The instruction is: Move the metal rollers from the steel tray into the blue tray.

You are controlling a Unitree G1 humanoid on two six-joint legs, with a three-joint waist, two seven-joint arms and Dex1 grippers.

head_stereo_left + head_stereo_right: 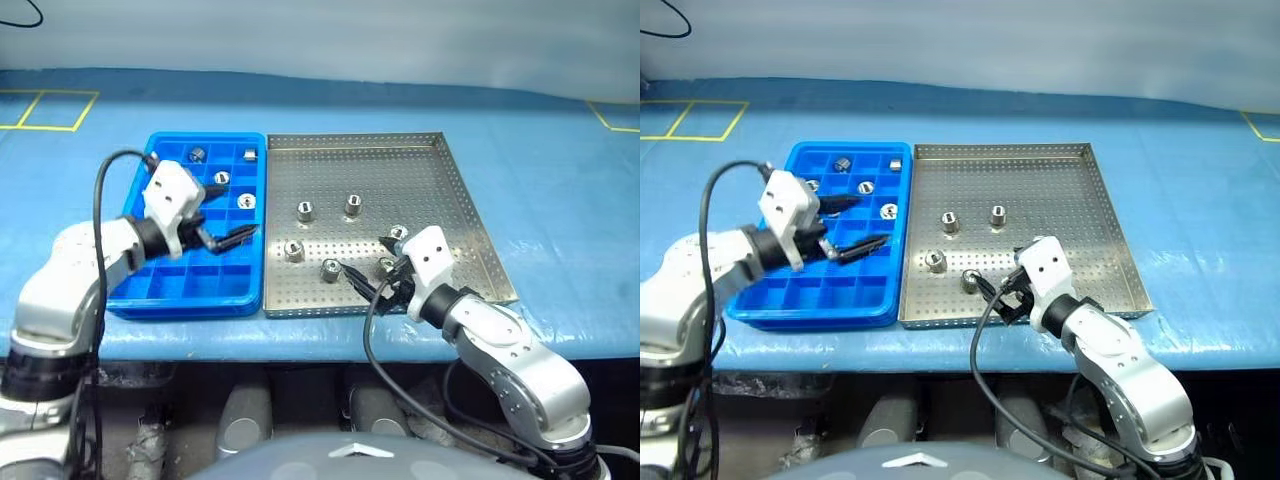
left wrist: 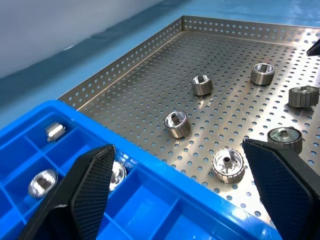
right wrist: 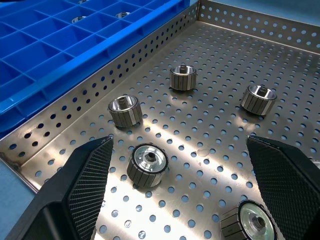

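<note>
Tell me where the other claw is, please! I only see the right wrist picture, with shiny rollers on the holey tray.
Observer: The left claw hangs open over the blue tray, holding nothing.
Operator: Are any rollers in the blue tray's far end?
Observer: Yes, I count at least four rollers in its far compartments.
Operator: How many are left on the metal one?
Observer: Six lie on the steel tray, one more than your picture shows; it sits close beside the open right claw.
</note>
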